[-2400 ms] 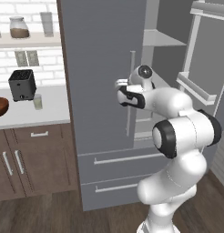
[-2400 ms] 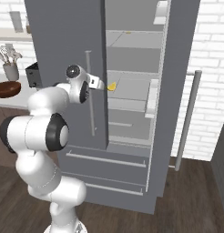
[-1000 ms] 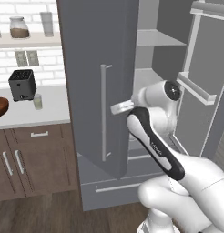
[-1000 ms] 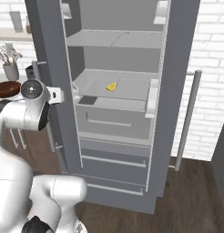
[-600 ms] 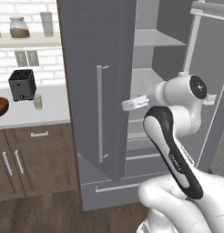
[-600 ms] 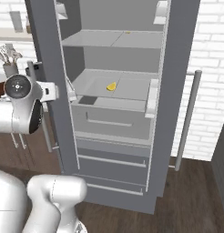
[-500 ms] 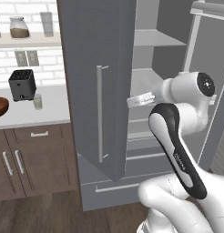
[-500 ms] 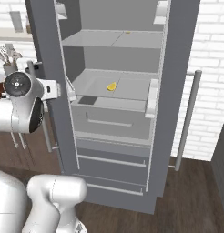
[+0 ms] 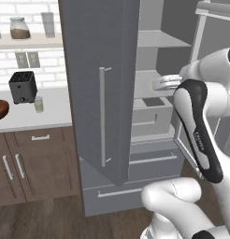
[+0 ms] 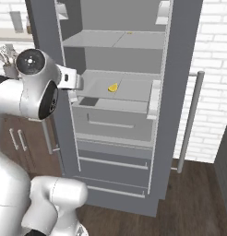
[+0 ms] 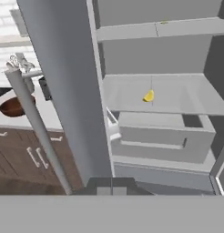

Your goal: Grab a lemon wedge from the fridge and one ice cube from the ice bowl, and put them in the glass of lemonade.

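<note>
Lemon wedge [image 10: 113, 87] lies alone on the fridge [image 10: 180, 92] middle shelf — ahead of the claw [image 10: 73, 96] and a little above the drawer. Claw is closed, gripping nothing. Off to its left, past the open door, sits a brown bowl [image 11: 14, 106] — unclear whether it holds anything.
</note>
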Robot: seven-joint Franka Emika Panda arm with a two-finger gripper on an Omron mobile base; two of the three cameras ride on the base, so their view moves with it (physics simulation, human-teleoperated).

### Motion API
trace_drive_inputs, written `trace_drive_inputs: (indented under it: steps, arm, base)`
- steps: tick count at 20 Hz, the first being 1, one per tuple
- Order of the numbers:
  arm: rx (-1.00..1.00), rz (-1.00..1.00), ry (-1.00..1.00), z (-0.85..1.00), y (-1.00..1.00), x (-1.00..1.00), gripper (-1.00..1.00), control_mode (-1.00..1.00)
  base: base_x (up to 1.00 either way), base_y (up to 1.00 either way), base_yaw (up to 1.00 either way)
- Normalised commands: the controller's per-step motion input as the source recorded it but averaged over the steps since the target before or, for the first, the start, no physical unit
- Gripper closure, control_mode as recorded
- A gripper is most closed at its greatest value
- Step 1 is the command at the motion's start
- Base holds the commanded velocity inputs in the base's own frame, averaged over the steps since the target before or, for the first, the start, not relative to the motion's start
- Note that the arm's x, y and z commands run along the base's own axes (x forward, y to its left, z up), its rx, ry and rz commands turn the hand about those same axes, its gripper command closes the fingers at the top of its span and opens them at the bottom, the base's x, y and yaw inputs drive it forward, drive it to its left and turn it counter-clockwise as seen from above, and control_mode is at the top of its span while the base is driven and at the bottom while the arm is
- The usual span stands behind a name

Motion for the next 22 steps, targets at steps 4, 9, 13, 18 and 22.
trace_drive_inputs:
  steps: [4, 9, 13, 18, 22]
  arm:
    - [0.25, -0.03, 0.00, -0.28, -0.31, 0.13, -1.00, -1.00]
    - [0.34, -0.01, 0.00, -0.05, -0.09, 0.40, -1.00, -1.00]
    - [0.25, -0.01, 0.01, -0.07, 0.00, 0.56, -1.00, -1.00]
    - [0.02, 0.00, 0.23, -0.02, 0.31, 0.36, -1.00, -1.00]
    - [-0.01, 0.00, 0.40, -0.01, 0.14, 0.14, -1.00, -1.00]
  base:
    - [0.00, 0.00, 0.00]
    - [0.00, 0.00, 0.00]
    - [0.00, 0.00, 0.00]
    - [0.00, 0.00, 0.00]
    - [0.00, 0.00, 0.00]
